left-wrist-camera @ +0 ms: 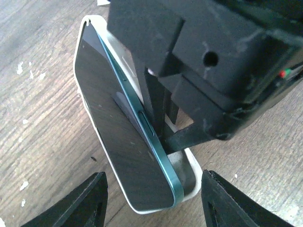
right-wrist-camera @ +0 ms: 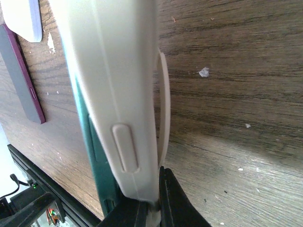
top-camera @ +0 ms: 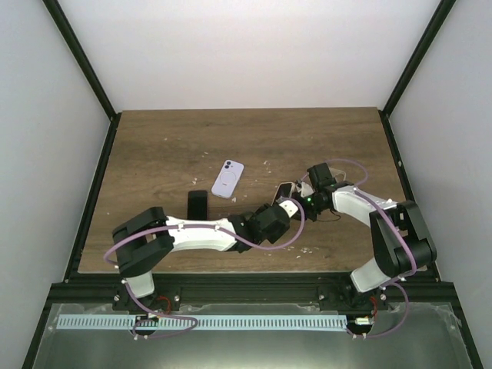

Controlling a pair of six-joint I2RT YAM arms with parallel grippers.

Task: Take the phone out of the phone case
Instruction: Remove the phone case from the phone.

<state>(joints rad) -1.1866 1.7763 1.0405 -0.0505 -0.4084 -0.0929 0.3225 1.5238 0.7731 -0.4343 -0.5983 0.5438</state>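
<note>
A phone [left-wrist-camera: 118, 127] with a dark screen and a teal edge lies tilted, one long side lifted out of its white phone case [left-wrist-camera: 189, 177]. My left gripper [left-wrist-camera: 154, 191] is open, its fingers [left-wrist-camera: 90, 201] standing either side of the phone's near end without touching it. My right gripper [right-wrist-camera: 154, 201] is shut on the wall of the phone case [right-wrist-camera: 113, 71], with the teal phone [right-wrist-camera: 90, 142] just left of that wall. From above, both grippers meet at the phone [top-camera: 285, 190] right of the table's centre.
A phone in a lilac case [top-camera: 228, 178] lies face down near the table's middle. A dark maroon slab [top-camera: 197, 204] lies beside the left arm's forearm. The table's front edge [right-wrist-camera: 33, 175] runs well clear of the right gripper.
</note>
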